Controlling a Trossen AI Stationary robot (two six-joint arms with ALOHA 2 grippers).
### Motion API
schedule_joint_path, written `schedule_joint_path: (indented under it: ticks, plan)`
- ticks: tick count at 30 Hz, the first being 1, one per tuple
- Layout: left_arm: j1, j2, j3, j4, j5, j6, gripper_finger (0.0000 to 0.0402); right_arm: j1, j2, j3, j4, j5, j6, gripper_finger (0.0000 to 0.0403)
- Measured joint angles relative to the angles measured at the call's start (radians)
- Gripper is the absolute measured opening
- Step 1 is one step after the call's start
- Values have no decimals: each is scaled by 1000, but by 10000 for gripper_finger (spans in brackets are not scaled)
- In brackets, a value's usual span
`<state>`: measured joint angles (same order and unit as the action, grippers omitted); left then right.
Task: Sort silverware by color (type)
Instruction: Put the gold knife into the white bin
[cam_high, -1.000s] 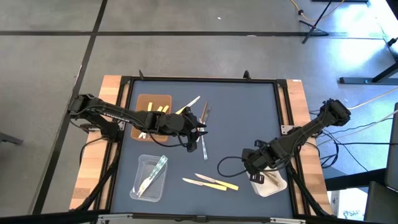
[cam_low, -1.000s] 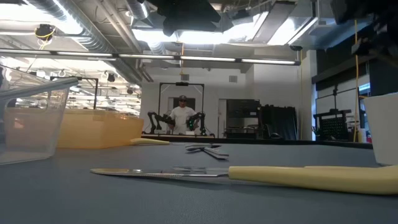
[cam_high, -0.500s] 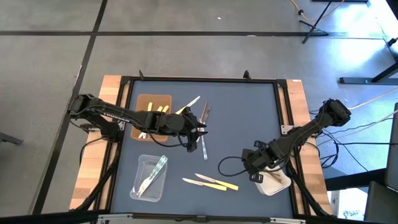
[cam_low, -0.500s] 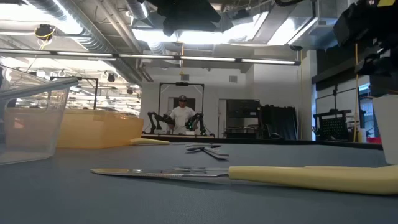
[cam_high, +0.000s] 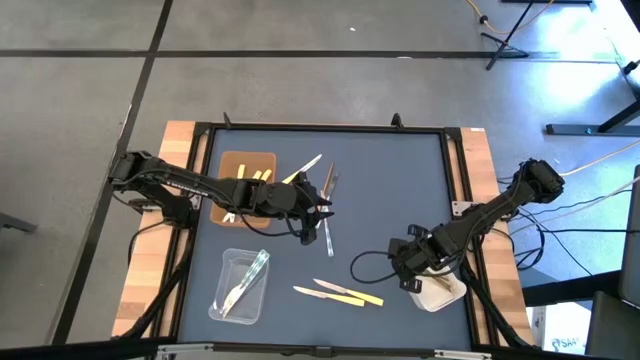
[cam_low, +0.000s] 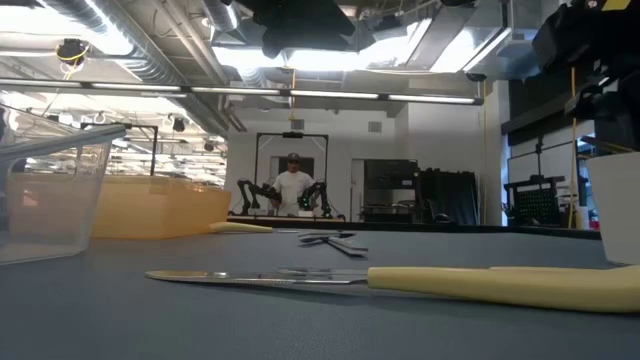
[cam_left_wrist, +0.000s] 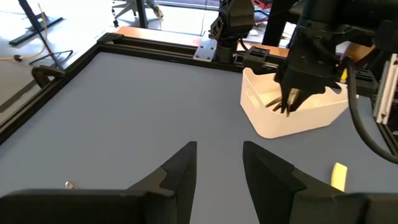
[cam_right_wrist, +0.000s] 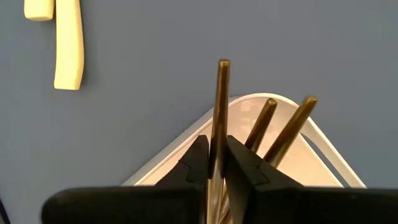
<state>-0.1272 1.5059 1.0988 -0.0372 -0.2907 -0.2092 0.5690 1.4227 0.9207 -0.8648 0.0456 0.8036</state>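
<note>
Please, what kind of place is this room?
Probably a robotics lab or workshop. Exposed ceiling ducts run overhead, another two-armed robot rig stands behind the table with a person, and camera stands rest on the concrete floor.

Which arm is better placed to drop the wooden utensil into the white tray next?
The right. The right gripper hangs over the white tray, its jaws pinching a wooden utensil above two wooden ones already inside. The left gripper, jaws apart and empty, sits across the table near the brown tray.
</note>
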Motion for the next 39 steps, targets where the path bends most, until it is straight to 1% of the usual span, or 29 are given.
schedule_joint_path:
  ticks: [6,10,20,26,30,35,39]
  plan:
    - [-3,0,0,0,37,1,125,0,0,0,1,0,0,74]
    - [-11,0,0,0,49,1,125,0,0,0,0,0,0,89]
    - [-43,0,0,4,54,2,126,0,0,3,0,-14,1,92]
    - [-58,0,0,57,127,6,158,0,0,3,0,-39,3,92]
    - [-72,0,0,117,128,6,179,0,0,3,0,-39,3,92]
    - [-101,0,0,175,124,7,182,0,-10,3,-1,-37,3,92]
    - [-129,0,0,199,99,8,182,0,-40,3,0,-19,3,92]
